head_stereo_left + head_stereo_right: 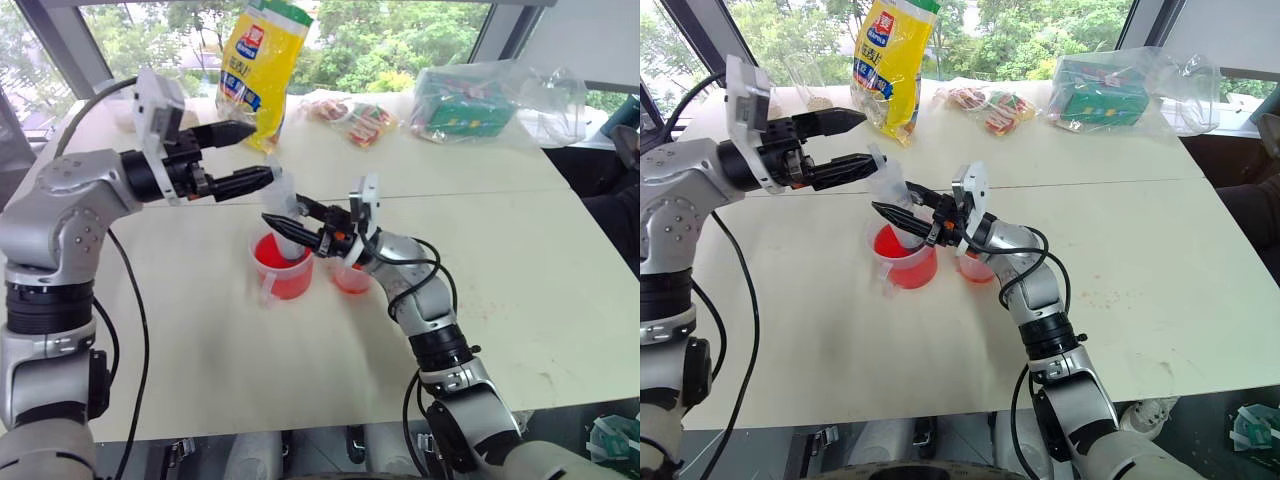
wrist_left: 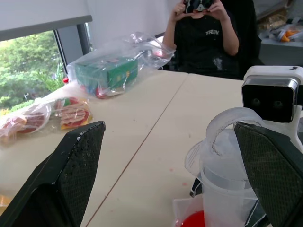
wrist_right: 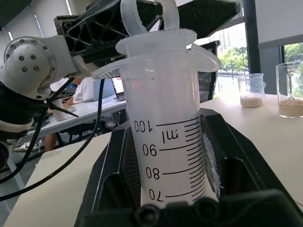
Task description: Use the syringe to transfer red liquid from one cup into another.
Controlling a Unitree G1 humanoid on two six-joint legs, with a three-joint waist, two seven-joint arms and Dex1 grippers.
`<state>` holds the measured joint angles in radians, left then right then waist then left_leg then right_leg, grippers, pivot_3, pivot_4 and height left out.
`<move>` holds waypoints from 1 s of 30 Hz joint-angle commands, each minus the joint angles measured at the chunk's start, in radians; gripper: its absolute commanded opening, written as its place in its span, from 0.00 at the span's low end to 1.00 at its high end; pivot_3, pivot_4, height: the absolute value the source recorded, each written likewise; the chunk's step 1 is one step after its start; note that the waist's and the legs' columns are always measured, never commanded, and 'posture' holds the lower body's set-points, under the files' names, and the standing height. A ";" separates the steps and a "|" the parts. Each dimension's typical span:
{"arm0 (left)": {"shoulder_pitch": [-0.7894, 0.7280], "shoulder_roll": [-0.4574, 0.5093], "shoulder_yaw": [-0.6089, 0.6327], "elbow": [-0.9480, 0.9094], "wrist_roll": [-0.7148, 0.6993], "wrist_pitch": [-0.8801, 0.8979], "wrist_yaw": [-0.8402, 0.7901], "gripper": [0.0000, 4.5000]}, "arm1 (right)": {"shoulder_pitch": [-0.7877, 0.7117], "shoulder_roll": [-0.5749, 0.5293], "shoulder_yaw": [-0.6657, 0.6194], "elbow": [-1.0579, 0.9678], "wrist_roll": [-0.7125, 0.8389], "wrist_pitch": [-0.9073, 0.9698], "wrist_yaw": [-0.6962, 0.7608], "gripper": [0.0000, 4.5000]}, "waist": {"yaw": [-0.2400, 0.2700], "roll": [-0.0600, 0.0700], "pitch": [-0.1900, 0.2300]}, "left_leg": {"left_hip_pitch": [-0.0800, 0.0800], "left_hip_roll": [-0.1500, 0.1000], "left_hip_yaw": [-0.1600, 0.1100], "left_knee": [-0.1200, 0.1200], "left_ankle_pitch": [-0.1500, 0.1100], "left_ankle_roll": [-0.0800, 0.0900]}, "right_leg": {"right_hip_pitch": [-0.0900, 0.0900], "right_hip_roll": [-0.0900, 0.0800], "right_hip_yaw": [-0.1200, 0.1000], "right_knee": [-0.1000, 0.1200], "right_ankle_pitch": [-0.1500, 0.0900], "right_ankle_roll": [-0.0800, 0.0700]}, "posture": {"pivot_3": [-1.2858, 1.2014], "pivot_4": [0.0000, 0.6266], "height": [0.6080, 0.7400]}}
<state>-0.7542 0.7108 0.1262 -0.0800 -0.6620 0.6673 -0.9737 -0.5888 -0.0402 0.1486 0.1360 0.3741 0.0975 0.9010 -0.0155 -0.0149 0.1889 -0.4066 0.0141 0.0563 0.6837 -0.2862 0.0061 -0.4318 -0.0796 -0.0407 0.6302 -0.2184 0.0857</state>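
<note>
White table (image 1: 520,290) carries two red-filled cups: handled cup (image 1: 283,268) and smaller cup (image 1: 350,278) beside it. Right gripper (image 1: 290,224) clamps one syringe (image 1: 893,197) upright in the handled cup. Left gripper (image 1: 262,152), jaws wide, flanks its plunger. Behind: two powder cups (image 3: 267,93).

My right pincer (image 3: 168,189) clamps the clear plastic syringe (image 3: 165,137) upright by its barrel, scale marks facing me. My left pincer (image 3: 142,23) sits just behind its plunger loop. Two clear cups of beige powder (image 3: 251,92) stand on the pale bench (image 3: 265,127).
</note>
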 commanded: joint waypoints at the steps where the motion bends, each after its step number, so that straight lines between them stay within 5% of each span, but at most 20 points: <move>1: -0.024 -0.026 -0.041 -0.009 0.013 -0.004 -0.002 0.82 | -0.012 0.017 0.025 -0.040 0.005 -0.024 0.014 0.31 | 0.000 0.000 0.000 | 0.000 0.000 0.000 0.000 0.000 0.000 | 0.000 0.000 0.000 0.000 0.000 0.000 | 0.52 0.24 1.00; 8: -0.029 -0.053 -0.042 -0.014 -0.001 0.008 -0.018 0.06 | -0.017 0.020 0.023 -0.036 0.002 -0.022 0.014 0.31 | -0.002 0.000 0.000 | 0.000 0.000 0.000 0.000 0.000 0.000 | 0.000 0.000 0.000 0.000 0.000 0.000 | 0.52 0.24 1.00; 9: -0.032 -0.055 -0.040 -0.014 -0.005 0.011 -0.018 0.01 | -0.017 0.020 0.023 -0.036 0.002 -0.021 0.014 0.31 | -0.002 0.000 0.000 | 0.000 0.000 0.000 0.000 0.000 0.000 | 0.000 0.000 0.000 0.000 0.000 0.000 | 0.52 0.24 1.00; 30: -0.179 -0.037 0.050 0.052 -0.020 0.015 0.004 0.01 | 0.003 0.029 0.047 0.003 0.030 0.040 0.036 0.31 | -0.001 0.000 0.000 | 0.000 0.000 0.000 0.000 0.000 0.000 | 0.000 0.000 0.000 0.000 0.000 0.000 | 0.52 0.24 1.00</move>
<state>-0.8560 0.6631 0.0921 -0.0324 -0.6682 0.7157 -1.0232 -0.5924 -0.0247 0.1231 0.1407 0.4130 0.1235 0.8832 -0.0167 -0.0147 0.1891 -0.4068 0.0142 0.0560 0.6836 -0.2862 0.0060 -0.4320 -0.0795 -0.0407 0.6301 -0.2184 0.0856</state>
